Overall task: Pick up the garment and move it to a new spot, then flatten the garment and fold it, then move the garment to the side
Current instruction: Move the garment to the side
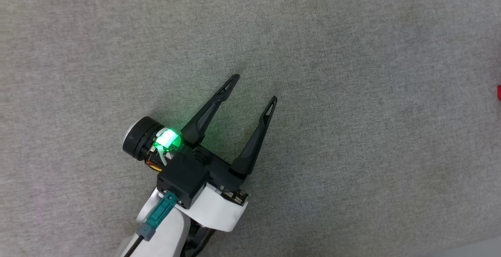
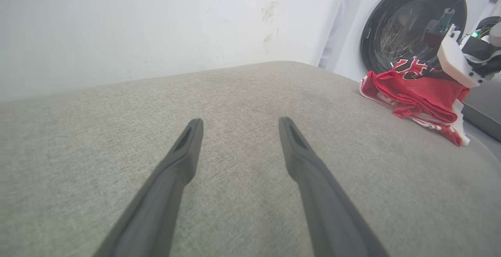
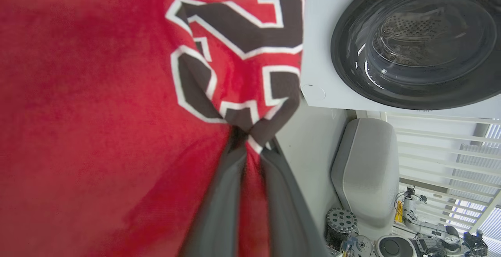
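Note:
The garment [image 2: 419, 96], red with white trim and a dark white-edged print, lies crumpled at the far right end of the grey padded surface [image 2: 242, 88]. My right arm's white wrist [image 2: 456, 63] hangs over it. In the right wrist view my right gripper [image 3: 250, 141] is shut on a fold of the garment [image 3: 98, 112], its printed part bunched at the fingertips. My left gripper [image 1: 254, 89] stands open high above the bare grey surface, well to the left of the garment; nothing lies between its fingers [image 2: 184, 159]. A sliver of red, the garment [image 1: 499, 92], shows at the head view's right edge.
A white washing machine with a round dark door [image 2: 411, 22] stands right behind the garment. A white wall [image 2: 156, 26] runs along the surface's far side. Beyond the surface's edge sit a grey padded seat [image 3: 366, 171] and loose machine parts [image 3: 391, 241] on the floor.

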